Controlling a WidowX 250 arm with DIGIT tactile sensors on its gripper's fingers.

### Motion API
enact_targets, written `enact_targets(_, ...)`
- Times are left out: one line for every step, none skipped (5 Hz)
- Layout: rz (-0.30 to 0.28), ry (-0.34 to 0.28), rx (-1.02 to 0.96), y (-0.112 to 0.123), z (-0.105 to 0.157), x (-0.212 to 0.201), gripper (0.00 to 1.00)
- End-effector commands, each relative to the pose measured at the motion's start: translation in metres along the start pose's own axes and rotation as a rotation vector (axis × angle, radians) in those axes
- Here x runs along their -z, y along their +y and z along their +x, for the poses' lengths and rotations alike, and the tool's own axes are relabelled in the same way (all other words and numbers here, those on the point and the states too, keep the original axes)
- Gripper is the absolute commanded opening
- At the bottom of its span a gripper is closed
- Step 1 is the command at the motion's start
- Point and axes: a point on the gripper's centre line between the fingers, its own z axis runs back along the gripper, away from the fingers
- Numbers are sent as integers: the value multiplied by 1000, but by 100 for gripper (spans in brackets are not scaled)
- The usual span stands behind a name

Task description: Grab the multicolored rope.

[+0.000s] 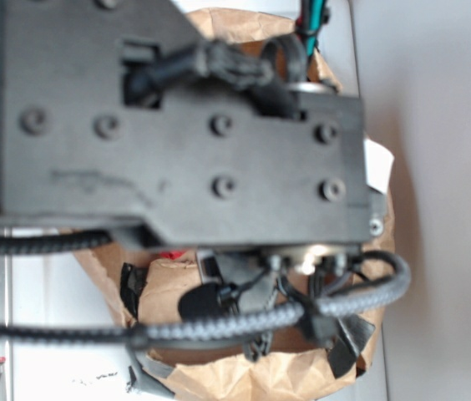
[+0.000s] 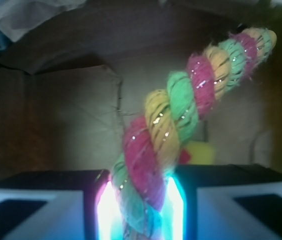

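In the wrist view the multicolored rope [image 2: 176, 110], twisted from red, yellow and green strands, rises from between my fingers and curves up to the right. My gripper [image 2: 142, 210] is shut on its lower end, the glowing pads [image 2: 107, 210] pressing both sides. The rope's far end [image 2: 261, 42] hangs free above the brown box floor. In the exterior view the arm's black body [image 1: 177, 125] fills most of the picture and hides the rope and the fingers.
A yellow sponge block [image 2: 201, 152] with a bit of red beside it lies behind the rope. Brown cardboard walls [image 2: 66, 100] surround the gripper. Braided black cables [image 1: 219, 330] cross below the arm over a brown paper-lined box [image 1: 302, 376].
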Motion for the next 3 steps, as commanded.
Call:
enact_targets(-34,-99,121,16,-12,-43,0)
enact_targets(-63,-124,114,23,-14,-47,0)
enact_targets(-70,-119,68,27,-9,-41,0)
